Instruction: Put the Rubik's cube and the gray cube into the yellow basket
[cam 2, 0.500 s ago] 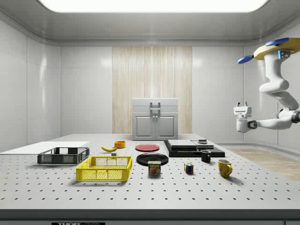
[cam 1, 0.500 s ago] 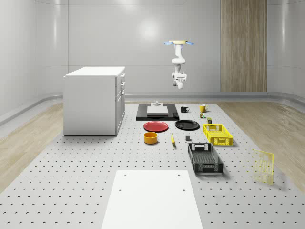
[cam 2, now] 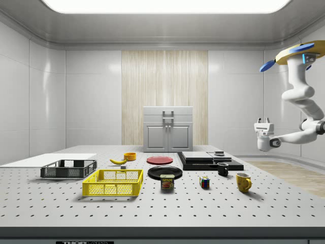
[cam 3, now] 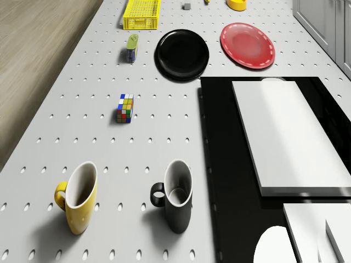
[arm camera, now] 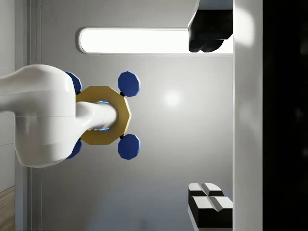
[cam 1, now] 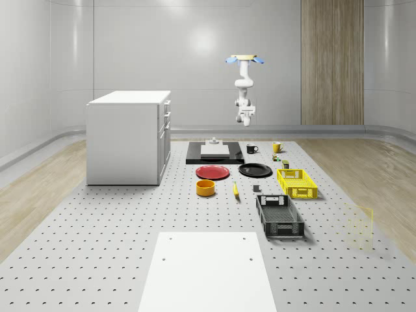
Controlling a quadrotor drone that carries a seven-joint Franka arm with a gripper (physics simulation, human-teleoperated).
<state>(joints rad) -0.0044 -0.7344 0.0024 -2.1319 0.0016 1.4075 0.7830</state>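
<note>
Hovering high beyond the far edge of the perforated grey table, our yellow-bodied, blue-rotored drone hangs well above everything. Our white jointed arm bends down and reaches toward the side view's left, ending in the white two-finger gripper, which points upward. In the wrist view we see the two black-tipped fingers spread wide apart with nothing between them.

We see the multicoloured Rubik's cube resting on the table, between the green-labelled tin can and the yellow mug, which stands just beside the black mug. The yellow mesh basket sits near the whole-scene view's right, well apart from the cube. The small gray cube lies left of the basket, near the black mesh crate.
</note>
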